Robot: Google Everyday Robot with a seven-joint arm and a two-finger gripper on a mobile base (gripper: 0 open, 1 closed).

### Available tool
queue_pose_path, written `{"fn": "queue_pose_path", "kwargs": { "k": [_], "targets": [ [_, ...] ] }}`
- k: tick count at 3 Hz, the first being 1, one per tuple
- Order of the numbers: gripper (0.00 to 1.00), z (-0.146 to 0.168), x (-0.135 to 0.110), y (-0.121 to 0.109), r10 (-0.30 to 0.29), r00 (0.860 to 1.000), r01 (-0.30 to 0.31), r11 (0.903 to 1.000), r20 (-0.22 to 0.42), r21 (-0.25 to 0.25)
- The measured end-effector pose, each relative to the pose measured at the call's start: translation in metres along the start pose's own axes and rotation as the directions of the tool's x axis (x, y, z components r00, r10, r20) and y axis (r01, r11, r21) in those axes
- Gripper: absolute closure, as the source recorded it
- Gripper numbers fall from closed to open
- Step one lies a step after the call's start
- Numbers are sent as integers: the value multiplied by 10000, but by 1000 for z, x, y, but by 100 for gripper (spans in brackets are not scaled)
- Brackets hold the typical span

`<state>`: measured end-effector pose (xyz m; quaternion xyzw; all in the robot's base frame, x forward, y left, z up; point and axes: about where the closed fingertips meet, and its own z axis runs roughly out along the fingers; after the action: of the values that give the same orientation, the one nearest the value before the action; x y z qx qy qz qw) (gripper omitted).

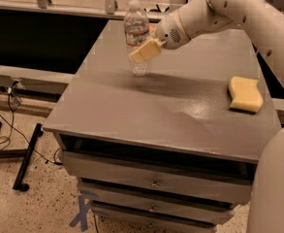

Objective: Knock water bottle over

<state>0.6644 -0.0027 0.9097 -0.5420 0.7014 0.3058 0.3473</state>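
Past the cables [0, 130] on the floor to the left, the grey bench [132, 110] has a wide bare stretch between its left edge and the water bottle [135, 25], which stands upright near the back edge. The gripper [134, 56] reaches in from the right across the bottle's middle, its tan fingers [147, 49] closed around the bottle, one in front of it and one behind. Right of it lies open bench top up to a yellow sponge [245, 94] near the right edge, well apart from the bottle.
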Motion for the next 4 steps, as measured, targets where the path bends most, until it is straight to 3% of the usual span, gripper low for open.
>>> {"fn": "queue_pose_path", "kwargs": {
  "k": [1,2,3,4],
  "targets": [
    [100,-15,-4,5,-1631,9756,1663,9860,-1468,96],
    [100,-19,-3,13,-3316,8914,3448,9386,-3090,-126],
    [100,-19,3,25,-4568,7712,4935,8689,-4434,-369],
    [100,-15,12,36,-5204,6620,5893,8061,-5394,-544]
  ]
}}
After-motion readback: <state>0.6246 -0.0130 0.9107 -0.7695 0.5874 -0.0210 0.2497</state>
